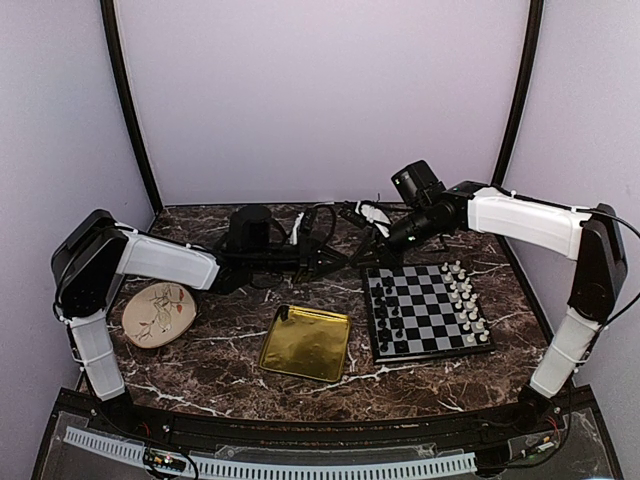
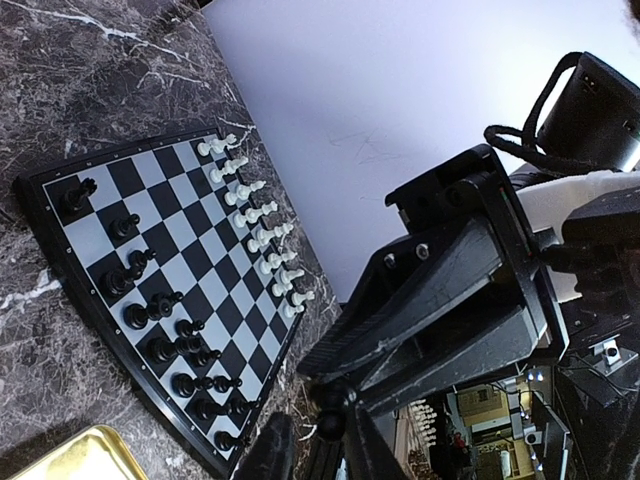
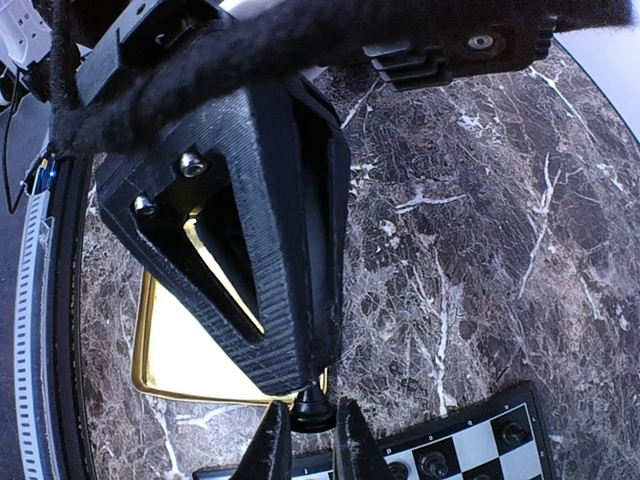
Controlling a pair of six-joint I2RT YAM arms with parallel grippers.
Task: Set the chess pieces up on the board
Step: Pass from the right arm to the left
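plate (image 1: 135,325): on the table (image 1: 220,385) well left of the board; only its flower print showed in it.
tray (image 1: 305,352): just left of the board; one dark speck (image 1: 285,315) at its far corner, too small to name.
left fingers (image 2: 268,452): close either side of the black piece; grip could not be told.
black piece (image 3: 312,408): off the board's far left corner, likely mid-handover.
right fingers (image 3: 268,445): nearly closed, pinching it.
board (image 1: 430,300): black chess pieces (image 2: 133,316) lined its left side, white chess pieces (image 2: 262,240) its right.
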